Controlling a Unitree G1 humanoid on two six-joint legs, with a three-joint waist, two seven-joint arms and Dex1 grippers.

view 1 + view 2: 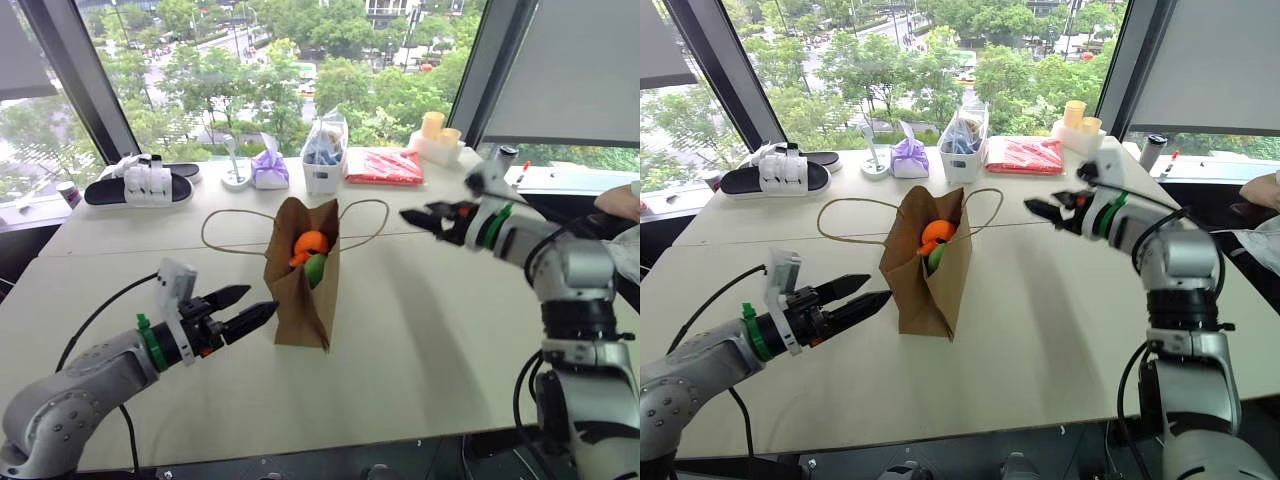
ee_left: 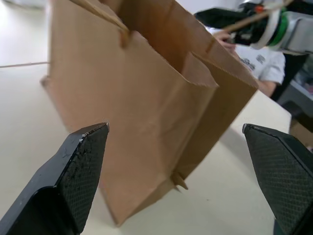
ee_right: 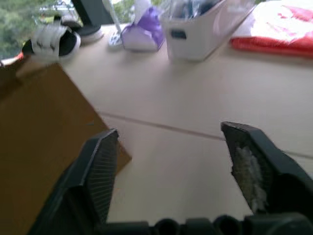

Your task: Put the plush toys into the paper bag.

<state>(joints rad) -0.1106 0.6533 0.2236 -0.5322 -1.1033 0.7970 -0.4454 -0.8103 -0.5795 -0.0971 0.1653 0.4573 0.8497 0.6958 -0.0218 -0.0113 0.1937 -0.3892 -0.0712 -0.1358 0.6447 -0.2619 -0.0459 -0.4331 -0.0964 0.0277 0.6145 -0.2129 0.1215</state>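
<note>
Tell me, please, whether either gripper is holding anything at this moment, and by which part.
Nothing is held. The left gripper is open beside the paper bag, the right gripper open above the table; the orange and green plush toys sit inside the bag.

The left gripper [image 1: 245, 306] of two black fingers points level, jaws parted, empty. The right gripper [image 1: 424, 219], raised higher, jaws parted, empty.

Orange [image 1: 936, 232] and green [image 1: 936, 257] plush toys inside upright paper bag [image 1: 920, 285]
</note>
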